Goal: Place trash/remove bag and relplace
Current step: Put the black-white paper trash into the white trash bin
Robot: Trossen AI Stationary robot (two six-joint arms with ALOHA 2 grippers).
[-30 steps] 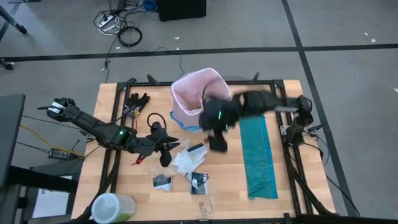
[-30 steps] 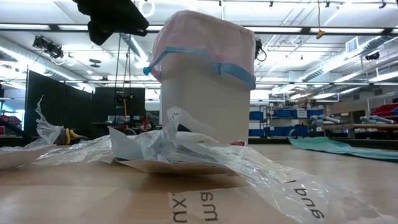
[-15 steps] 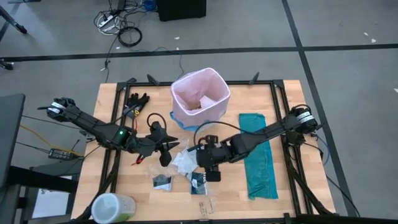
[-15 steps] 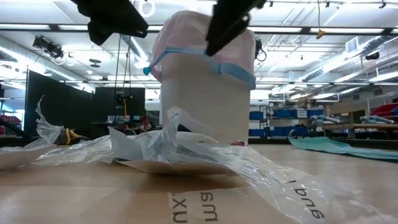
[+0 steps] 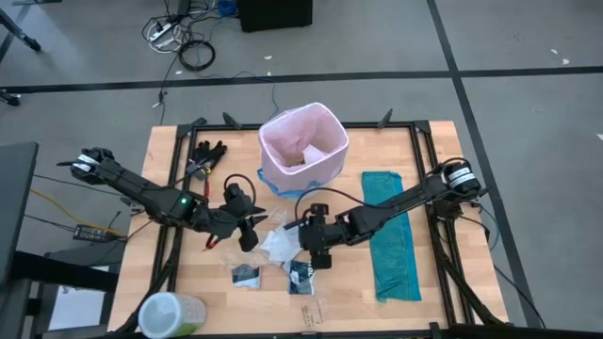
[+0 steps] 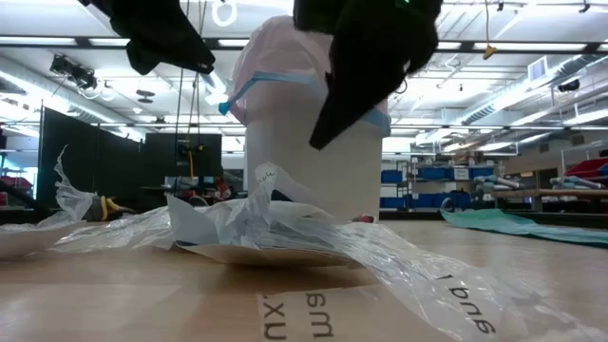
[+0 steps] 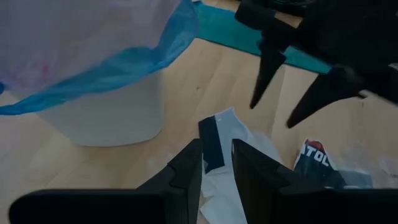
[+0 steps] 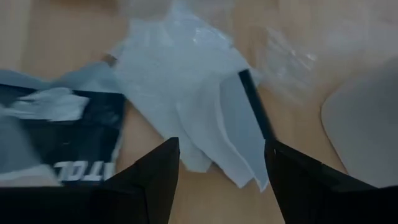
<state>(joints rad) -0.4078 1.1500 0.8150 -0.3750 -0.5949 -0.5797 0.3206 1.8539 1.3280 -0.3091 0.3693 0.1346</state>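
A white bin (image 5: 303,146) lined with the pink bag (image 6: 285,66), blue band at its rim, stands at the table's far middle, with crumpled paper inside (image 5: 308,154). More trash lies in front of it. There are white papers (image 5: 280,244) (image 8: 186,93) and two black-and-white packets (image 5: 301,275) (image 5: 245,274). My right gripper (image 5: 317,252) (image 8: 224,171) hovers open just above the white papers, fingers slanting down. My left gripper (image 5: 251,229) (image 7: 216,167) hangs left of the papers. Its fingers are a narrow gap apart with nothing between them.
A teal-green plastic bag (image 5: 391,235) lies flat along the table's right side. Black gloves (image 5: 208,153) lie at the far left, and a white tub (image 5: 170,314) stands at the near left corner. Clear crinkled plastic (image 6: 399,256) and cardboard (image 6: 285,313) lie near the front edge.
My right gripper has swung from above the bin down and toward the near edge, and now sits low over the white papers with its fingers still open. My left gripper has tipped a little in place. The trash on the table has not moved.
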